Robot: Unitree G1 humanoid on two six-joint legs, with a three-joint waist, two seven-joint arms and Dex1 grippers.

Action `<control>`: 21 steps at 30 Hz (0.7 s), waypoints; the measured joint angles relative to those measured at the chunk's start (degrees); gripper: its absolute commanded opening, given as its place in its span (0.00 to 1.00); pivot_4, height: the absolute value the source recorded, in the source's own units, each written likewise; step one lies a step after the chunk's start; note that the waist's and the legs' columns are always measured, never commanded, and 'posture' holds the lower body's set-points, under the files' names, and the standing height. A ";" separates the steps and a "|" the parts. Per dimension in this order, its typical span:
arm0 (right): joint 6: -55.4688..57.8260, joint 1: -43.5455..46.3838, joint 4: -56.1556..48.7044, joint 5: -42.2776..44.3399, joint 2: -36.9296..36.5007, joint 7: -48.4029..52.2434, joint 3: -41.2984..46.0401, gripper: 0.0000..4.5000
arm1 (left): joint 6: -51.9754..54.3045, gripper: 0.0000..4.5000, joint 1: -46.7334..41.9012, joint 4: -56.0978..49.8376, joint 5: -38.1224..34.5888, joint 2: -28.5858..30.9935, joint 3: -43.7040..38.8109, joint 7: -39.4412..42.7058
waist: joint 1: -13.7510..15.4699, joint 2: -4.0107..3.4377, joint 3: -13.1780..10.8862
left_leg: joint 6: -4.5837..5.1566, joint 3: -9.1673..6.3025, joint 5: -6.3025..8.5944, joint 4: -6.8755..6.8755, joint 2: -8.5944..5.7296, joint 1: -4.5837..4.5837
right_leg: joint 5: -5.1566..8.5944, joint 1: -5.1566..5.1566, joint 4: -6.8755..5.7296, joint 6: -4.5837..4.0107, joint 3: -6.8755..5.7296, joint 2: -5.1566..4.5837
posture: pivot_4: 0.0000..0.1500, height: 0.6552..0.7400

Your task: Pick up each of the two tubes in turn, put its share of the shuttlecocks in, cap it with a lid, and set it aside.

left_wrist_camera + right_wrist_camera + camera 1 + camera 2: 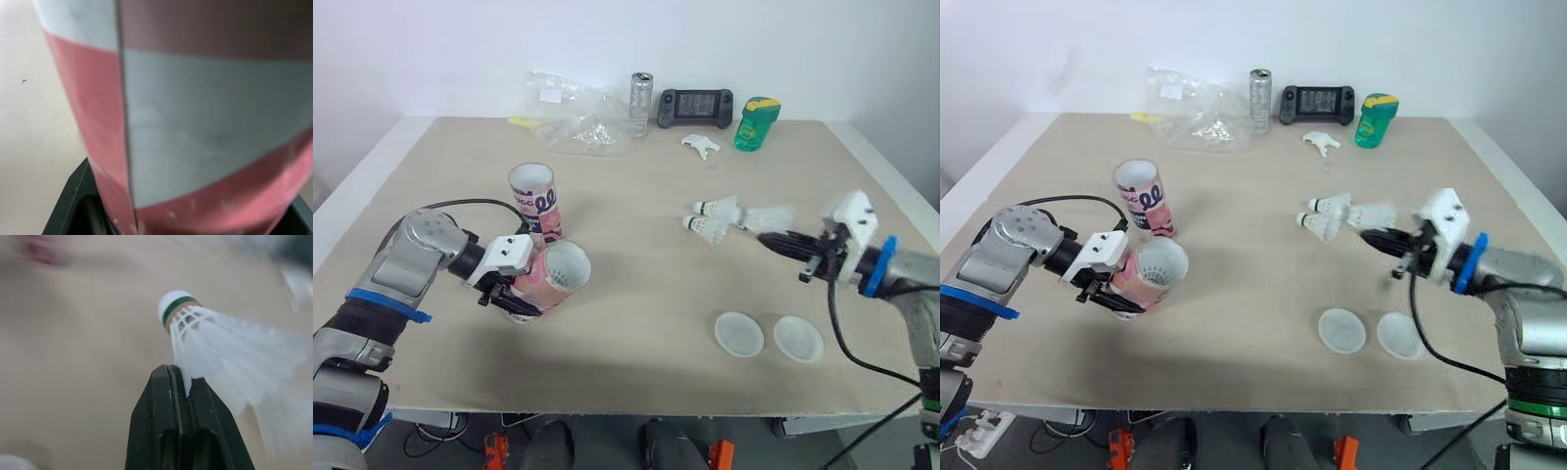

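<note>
My left gripper (512, 290) is shut on a pink-and-white tube (554, 275), holding it tilted just above the table with its open mouth facing right. In the left wrist view the tube's wall (195, 122) sits between the fingers. A second tube (534, 201) stands upright just behind it. My right gripper (764, 238) is shut on the feather skirt of a white shuttlecock (215, 342), held off the table at mid right. Two more shuttlecocks (715, 209) (705, 228) lie just left of it. Two translucent lids (739, 334) (799, 339) lie near the front right.
Along the table's far edge are a crumpled plastic bag (570, 113), a metal can (640, 103), a black handheld controller (694, 106) and a green bottle (756, 123). A small white part (701, 146) lies in front of the controller.
</note>
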State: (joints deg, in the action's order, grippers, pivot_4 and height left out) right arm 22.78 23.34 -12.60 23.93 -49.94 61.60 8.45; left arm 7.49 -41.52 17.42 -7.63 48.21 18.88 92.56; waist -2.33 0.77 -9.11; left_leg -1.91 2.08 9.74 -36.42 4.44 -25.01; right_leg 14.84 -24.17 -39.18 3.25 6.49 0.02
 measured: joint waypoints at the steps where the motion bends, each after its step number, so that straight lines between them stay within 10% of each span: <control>1: -0.42 1.69 -4.13 0.07 0.07 1.32 -3.08 0.00 | -0.14 0.55 -0.34 0.10 0.07 -0.11 0.37 0.00 | -0.12 0.01 0.00 | 0.00 -0.06 0.00 0.00 0.01 0.00 | 0.01 0.02 0.00 -0.02 -0.04 0.02 | 1.00 0.81; 14: -8.38 27.23 2.89 -12.95 13.51 8.52 -29.29 0.00 | -1.03 0.55 -1.89 1.79 -0.85 -1.17 1.46 0.07 | 0.87 0.10 0.00 | 0.00 0.04 -0.04 -0.08 -0.13 -0.20 | 0.09 -0.06 0.01 -0.03 -0.04 -0.21 | 1.00 0.81; 21: -12.87 31.68 9.39 -16.93 17.88 12.60 -33.86 0.68 | -0.72 0.55 -1.09 0.94 -0.80 -0.69 0.80 -0.07 | 0.87 0.08 -0.01 | 0.01 0.02 -0.05 -0.04 -0.05 -0.17 | 0.06 -0.10 -0.06 -0.10 -0.05 -0.09 | 1.00 0.81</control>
State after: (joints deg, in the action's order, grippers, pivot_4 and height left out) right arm 9.91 55.03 -3.20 7.00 -32.06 74.20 -25.40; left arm 6.77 -42.61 18.36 -8.42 47.52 19.68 92.48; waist -1.46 0.85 -9.12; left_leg -1.90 2.10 9.69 -36.46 4.39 -25.18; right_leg 14.91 -24.27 -39.23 3.15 6.43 -0.07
